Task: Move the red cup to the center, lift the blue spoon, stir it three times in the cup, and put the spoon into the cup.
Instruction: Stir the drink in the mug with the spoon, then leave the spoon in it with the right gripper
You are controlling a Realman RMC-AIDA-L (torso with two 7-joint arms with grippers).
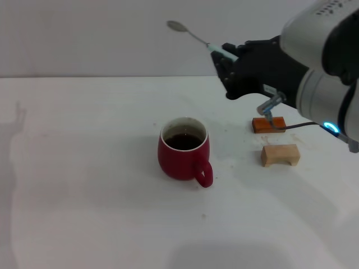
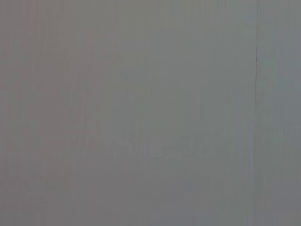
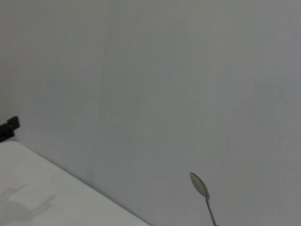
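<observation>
The red cup [image 1: 184,150] stands upright near the middle of the white table [image 1: 84,185], with dark liquid inside and its handle toward the front right. My right gripper [image 1: 229,59] is up in the air behind and to the right of the cup, shut on the pale blue handle of the blue spoon [image 1: 193,36]. The spoon's grey bowl points up and to the left, well above the cup. The spoon's bowl also shows in the right wrist view [image 3: 200,186] against the wall. The tip of my left gripper shows at the left edge of the right wrist view.
A small orange-red block [image 1: 268,124] and a pale wooden block [image 1: 280,154] lie on the table to the right of the cup, under my right arm. The left wrist view shows only a plain grey surface.
</observation>
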